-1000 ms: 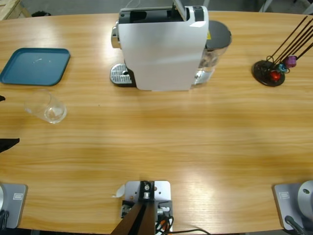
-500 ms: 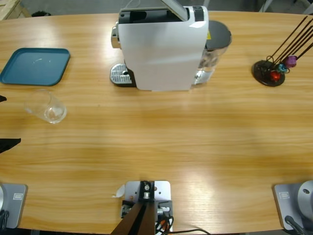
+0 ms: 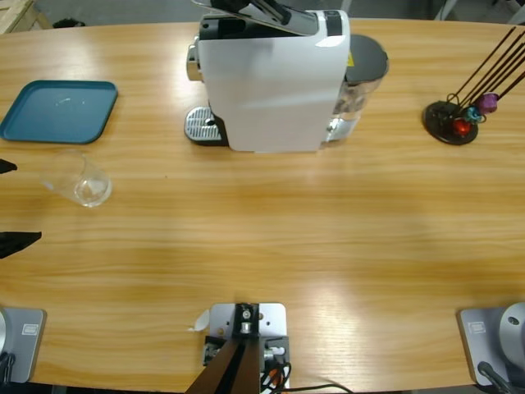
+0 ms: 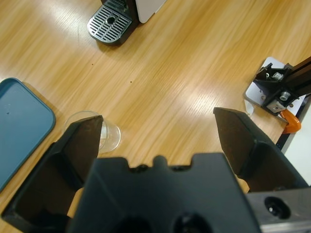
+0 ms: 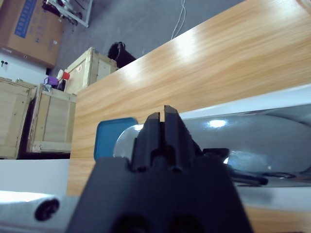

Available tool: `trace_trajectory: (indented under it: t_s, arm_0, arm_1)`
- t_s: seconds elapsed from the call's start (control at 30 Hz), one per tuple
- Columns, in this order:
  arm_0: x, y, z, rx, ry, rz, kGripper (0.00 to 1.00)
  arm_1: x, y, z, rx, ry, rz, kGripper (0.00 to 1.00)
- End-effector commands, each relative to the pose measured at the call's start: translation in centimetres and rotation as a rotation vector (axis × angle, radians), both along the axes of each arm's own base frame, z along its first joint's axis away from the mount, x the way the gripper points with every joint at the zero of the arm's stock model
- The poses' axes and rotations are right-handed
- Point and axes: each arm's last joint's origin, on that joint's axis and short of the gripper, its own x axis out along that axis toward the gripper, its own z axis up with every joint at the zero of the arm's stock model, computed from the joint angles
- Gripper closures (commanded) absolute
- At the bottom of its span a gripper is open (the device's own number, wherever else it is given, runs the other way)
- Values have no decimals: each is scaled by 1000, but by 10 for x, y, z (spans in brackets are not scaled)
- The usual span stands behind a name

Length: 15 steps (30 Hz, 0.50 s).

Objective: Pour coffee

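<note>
**Clear glass empty beside the tray, lever under the right end effector**

The left end effector (image 4: pixel 158 133) hangs with jaws spread wide above the clear round glass cup (image 3: pixel 80 180), which stands on the glossy wooden desk (image 3: pixel 262 246), just at 6 o'clock of the flat teal plastic tray (image 3: pixel 57 111). No coffee is visible. The right end effector (image 5: pixel 164 116), jaws pressed together, rests on the boxy white coffee machine's (image 3: pixel 271 82) shiny silver lever (image 3: pixel 254 12).

My high camera looks down at a slant on the table (image 3: pixel 271 238). The left wrist camera tilts down from above the glass (image 4: pixel 99 133) and tray (image 4: pixel 19 126) — both also in the high view. The right wrist camera sits close over the coffee machine (image 5: pixel 262 131), facing the room.
</note>
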Motion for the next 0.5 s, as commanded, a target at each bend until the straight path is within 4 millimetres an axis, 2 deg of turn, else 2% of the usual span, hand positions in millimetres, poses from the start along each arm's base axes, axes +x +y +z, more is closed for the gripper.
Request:
trace_trajectory:
  t_s: [0.03, 0.3, 0.5]
  arm_0:
    - [5, -6, -6, 32, 46, -9, 4]
    - [9, -10, -3, 33, 46, -9, 4]
    - [9, -10, -4, 34, 48, -9, 4]
  arm_1:
    - [-5, 29, -105, -206, 169, 87, 1000]
    - [-7, 27, -136, -251, 217, 101, 1000]
    - [-7, 29, -150, -277, 241, 116, 1000]
